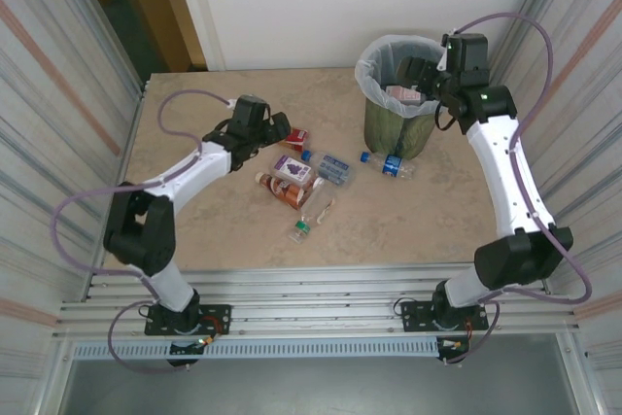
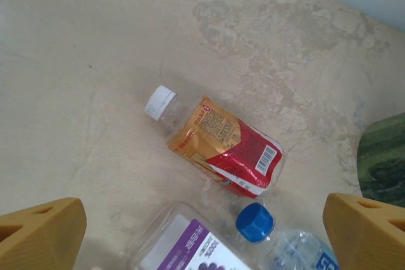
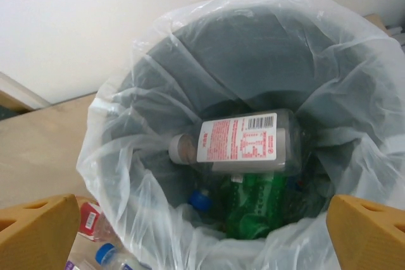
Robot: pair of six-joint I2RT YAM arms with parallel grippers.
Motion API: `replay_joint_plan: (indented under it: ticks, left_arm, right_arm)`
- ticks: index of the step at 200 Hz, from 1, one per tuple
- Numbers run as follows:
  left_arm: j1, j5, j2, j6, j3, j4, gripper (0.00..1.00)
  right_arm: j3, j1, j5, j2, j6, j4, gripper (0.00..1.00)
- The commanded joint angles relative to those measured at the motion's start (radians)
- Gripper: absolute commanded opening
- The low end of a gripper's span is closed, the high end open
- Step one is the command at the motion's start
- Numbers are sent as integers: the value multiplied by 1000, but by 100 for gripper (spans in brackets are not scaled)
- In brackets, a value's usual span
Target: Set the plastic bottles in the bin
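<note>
Left gripper stands spread wide, empty, above red-labelled bottle; purple-labelled bottle lies just beside it (blue-capped bottle too). Right gripper hangs equally spread, empty, over bin.

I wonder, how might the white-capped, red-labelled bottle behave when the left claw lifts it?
The white-capped bottle looks empty, so probably light. Lying on its side, it may roll if nudged. Its thin clear plastic would likely dent under a firm squeeze.
</note>
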Motion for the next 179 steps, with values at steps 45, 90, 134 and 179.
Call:
replay_joint_plan:
  ticks: [45, 90, 134, 179]
  left_arm:
    - [6, 114, 241, -200, 242, -107, 95]
    - [6, 154, 329, -252, 309, -125, 93]
    - [6, 156, 385, -247, 357, -151, 93]
    - [6, 143, 463, -211, 424, -184, 92]
  right_arm:
    - [-112, 84, 137, -156, -19, -60, 98]
    - [-129, 129, 172, -189, -14, -72, 98]
    - [-156, 151, 174, -190, -5, -51, 98]
    - [-154, 165, 187, -181, -7, -55, 98]
